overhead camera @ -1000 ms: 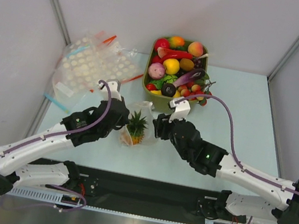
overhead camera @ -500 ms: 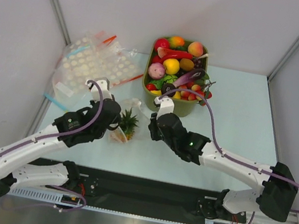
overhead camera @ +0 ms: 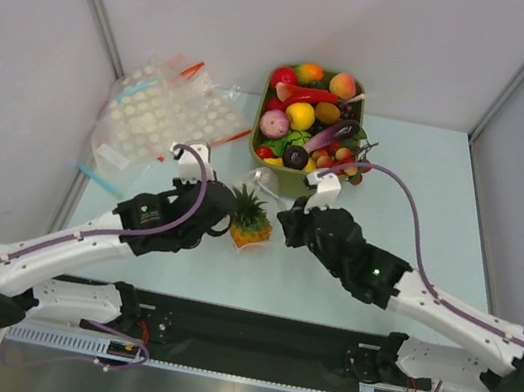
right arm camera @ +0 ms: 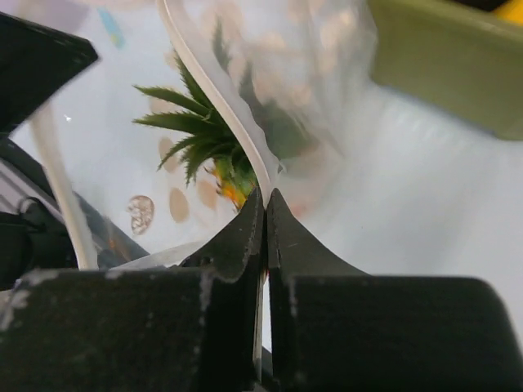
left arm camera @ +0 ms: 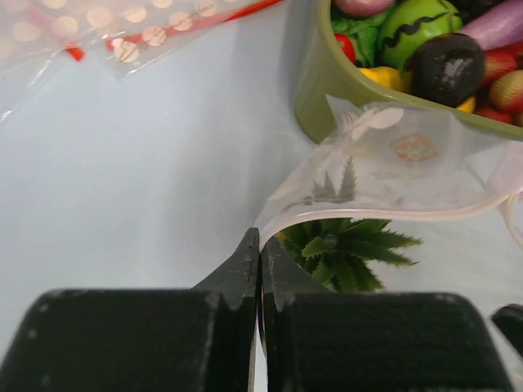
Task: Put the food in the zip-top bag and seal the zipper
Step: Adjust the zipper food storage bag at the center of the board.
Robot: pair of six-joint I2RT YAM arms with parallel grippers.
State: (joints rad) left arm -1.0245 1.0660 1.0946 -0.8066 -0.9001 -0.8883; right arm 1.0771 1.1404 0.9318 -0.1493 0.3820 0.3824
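Arms reach in from both near corners and meet at the middle of the tabletop in the overhead view. The left tool and the right tool face each other with the pineapple between them. The clear bag around it is hard to make out from up here. Just beyond, at the far side, stands a green tub heaped with toy fruit and vegetables. A pile of dotted bags lies at the far left.

From the left wrist, the left tool has its fingers pressed together, pinching the pale strip at one end of the bag's mouth. The strip curves away to the right. The bag rises behind it, against the tub. The pineapple's green crown shows under the strip, inside the mouth. A dark round piece sits among the food in the tub, and the dotted bags lie off to the far left.

From the right wrist, the right tool is likewise pressed together, nipping the same strip, which runs up and away from the fingertips. The pineapple lies to the left of the strip, leaves spread, a bit of orange showing low down. The bag's clear wall stands to the right, the tub blurred past it.
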